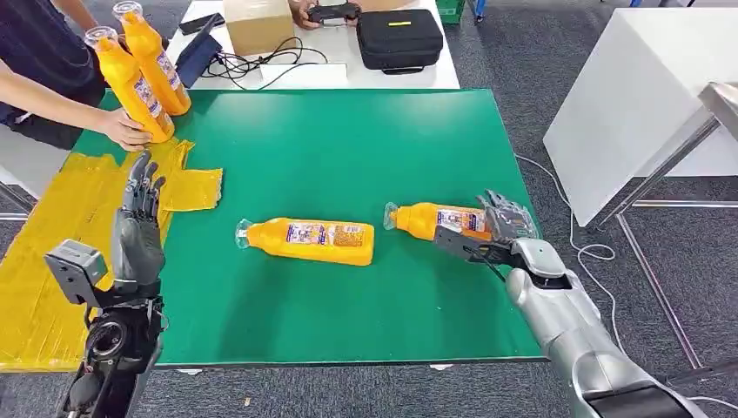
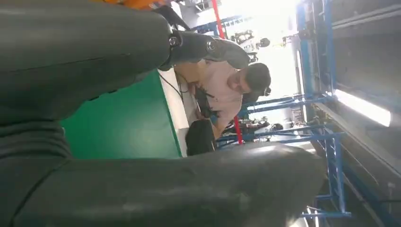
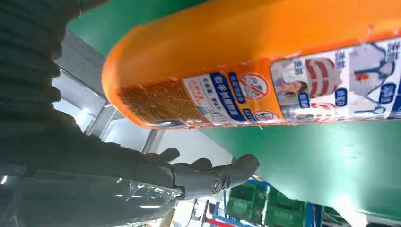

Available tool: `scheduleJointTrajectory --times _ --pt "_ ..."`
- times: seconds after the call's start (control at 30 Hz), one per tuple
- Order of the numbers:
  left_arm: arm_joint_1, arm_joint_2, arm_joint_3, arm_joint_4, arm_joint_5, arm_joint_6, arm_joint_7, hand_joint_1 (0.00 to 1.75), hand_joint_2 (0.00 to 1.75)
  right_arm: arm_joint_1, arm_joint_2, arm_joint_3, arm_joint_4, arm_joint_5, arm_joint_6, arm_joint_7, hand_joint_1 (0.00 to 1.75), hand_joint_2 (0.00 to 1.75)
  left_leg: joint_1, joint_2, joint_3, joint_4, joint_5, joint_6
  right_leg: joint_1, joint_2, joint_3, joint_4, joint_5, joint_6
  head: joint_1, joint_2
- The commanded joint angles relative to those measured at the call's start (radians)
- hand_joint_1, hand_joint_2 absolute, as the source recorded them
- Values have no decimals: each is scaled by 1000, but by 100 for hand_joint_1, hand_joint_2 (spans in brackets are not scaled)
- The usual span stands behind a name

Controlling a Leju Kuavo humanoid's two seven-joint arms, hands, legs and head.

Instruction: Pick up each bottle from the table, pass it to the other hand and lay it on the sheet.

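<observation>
Fingers of the right hand (image 1: 509, 228) lay spread around the base of one bottle (image 1: 432, 220) lying lengthwise across the mat (image 1: 348, 148), neck toward the empty, spread left hand (image 1: 139, 228) by the sheet (image 1: 43, 261).

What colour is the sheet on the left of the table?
Yellow sheet, clearest in the head view.
</observation>
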Motion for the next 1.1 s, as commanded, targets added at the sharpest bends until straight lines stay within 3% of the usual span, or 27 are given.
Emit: scheduleJointTrajectory --times 0.03,0.2,0.4,0.83,0.87,1.1 --pt "3 43 -49 61 28 20 -26 0 0 -94 37 -25 240 -4 -20 -10 0 175 0 1 7 -1 -2 0 0 0 6 0 -2 -1 0 0" --pt "67 33 -45 -9 18 26 -32 0 0 -73 19 -32 257 -4 -5 -2 0 175 0 1 3 -1 -1 0 0 0 3 0 -1 0 0 0" --pt "10 81 -51 83 51 -6 -49 0 0 -47 14 -12 291 15 59 -9 0 175 0 -2 7 -1 -3 0 1 -3 8 -1 -3 -1 0 0" --pt "-7 93 -70 98 60 -4 -51 0 0 -50 14 0 301 25 95 -11 0 175 0 -2 7 -1 -1 0 1 -3 7 -2 -2 -1 0 0" --pt "-17 95 -75 110 67 -5 -51 0 0 -48 13 3 304 27 103 -12 171 175 0 -2 10 -2 -1 0 1 -4 10 -2 -3 -1 0 0" --pt "-73 66 -109 140 80 -5 -35 0 0 -12 11 4 270 27 115 -34 175 175 1 -3 9 -1 0 0 1 -5 9 -2 -2 -1 0 0"
